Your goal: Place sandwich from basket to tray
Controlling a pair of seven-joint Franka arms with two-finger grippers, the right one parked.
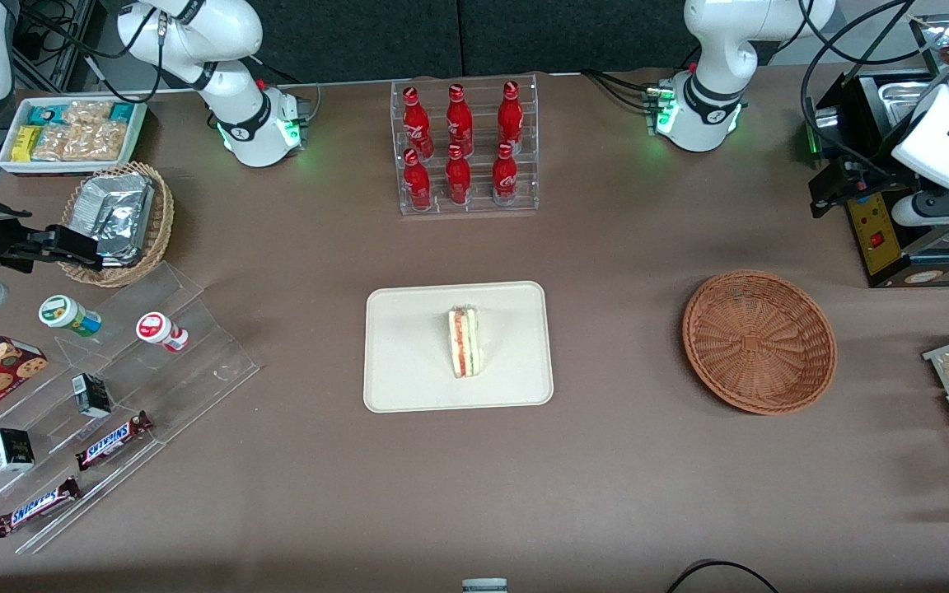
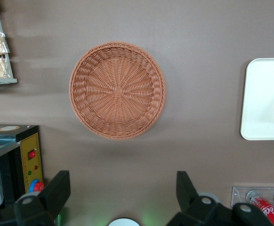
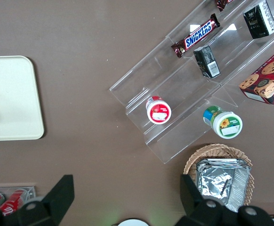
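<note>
While the sandwich (image 1: 465, 342) lies on the tray (image 1: 409, 329), near the tray's middle with its red-orange and green filling edge showing, the basket (image 1: 759, 342) sits apart from it toward the working arm's end of the desk (image 1: 606, 461) with nothing in it. The left arm's tool (image 2: 120, 190) hangs high above the desk with its two dark fingers (image 2: 57, 188) spread wide and nothing between them; the wrist view looks straight down on the woven bowl and catches two rounded corners of the cream tray. A clear rack of red bottles (image 1: 462, 144) stands farther from the front camera than the tray. Toward the parked arm's end lie a lighter wicker basket with a foil packet (image 1: 116, 210), a clear stepped stand (image 1: 112, 387) with chocolate bars (image 1: 112, 439), and a white box of snacks (image 1: 71, 132).
</note>
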